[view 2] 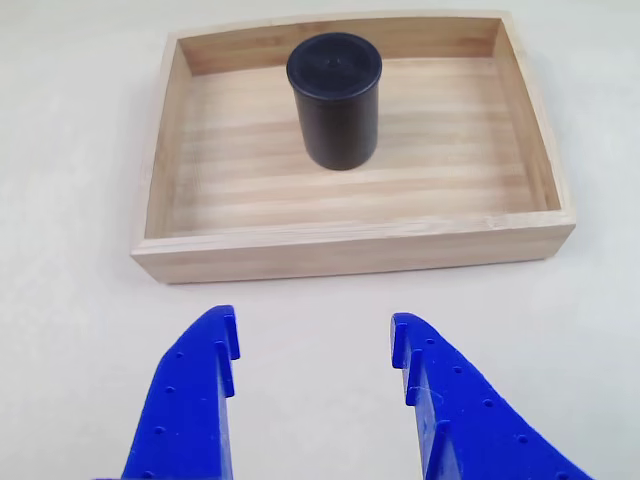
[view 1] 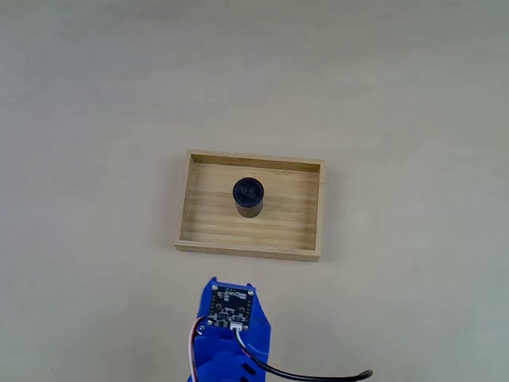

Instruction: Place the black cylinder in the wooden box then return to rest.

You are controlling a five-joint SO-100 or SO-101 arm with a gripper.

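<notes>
Hand [view 2: 315,345]: blue fingers spread apart, empty, on the near side of the wooden box [view 2: 350,255], clear of its front wall
Black cylinder [view 2: 334,100]: upright inside the wooden box, near its middle
Step judged: retreat to rest; withdraw straight back, avoiding the wooden box, over bare counter [view 2: 600,350]

pale beige matte table [view 1: 95,119]: shallow rectangular light-wood box [view 1: 184,208] rests flat on it, just ahead of the spread blue jaws, apart from them, bare tabletop between.
</notes>
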